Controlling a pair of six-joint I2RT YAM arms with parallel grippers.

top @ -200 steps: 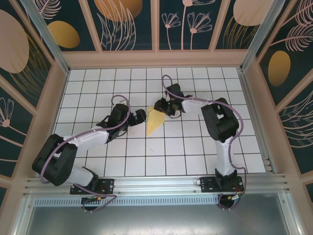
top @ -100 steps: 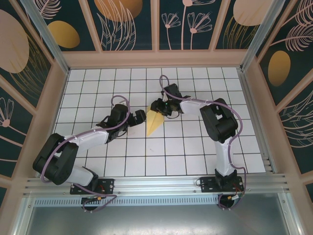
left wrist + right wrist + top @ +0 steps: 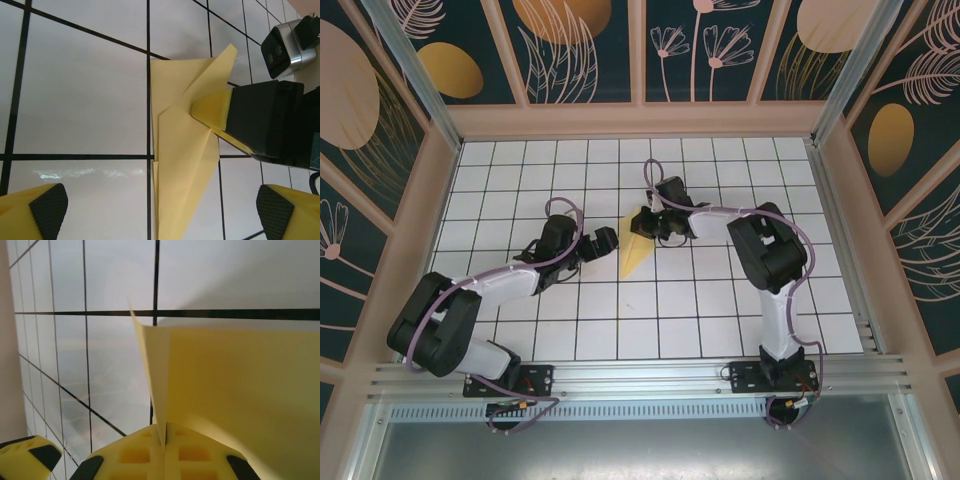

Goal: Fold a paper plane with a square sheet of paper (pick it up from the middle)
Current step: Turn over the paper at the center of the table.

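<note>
— How far along is the fold judged to be?

— Well along, it is thought. No flat square is seen; the paper plane (image 3: 636,245) is already narrowed to a pointed dart, with layered flaps and a long centre crease visible from the left wrist.

— Where is it found?

— On the white-tiled worktop (image 3: 720,300), near the middle, between the two arms. Its body lies on the tiles, while one flap at the far end is lifted off them.

— By what is that flap held?

— By the right fingers (image 3: 200,455), which are closed tight on the paper's edge; the sheet is seen clamped in the seam between them.

— And the other arm?

— The left fingers (image 3: 49,205) are spread wide, with nothing gripped. They are poised low over the near part of the dart, one pad to each side, apart from it.

— What is judged to be left?

— The raised flap has not yet been laid down and creased. Whether a matching wing fold is needed on the other side cannot be told.
</note>
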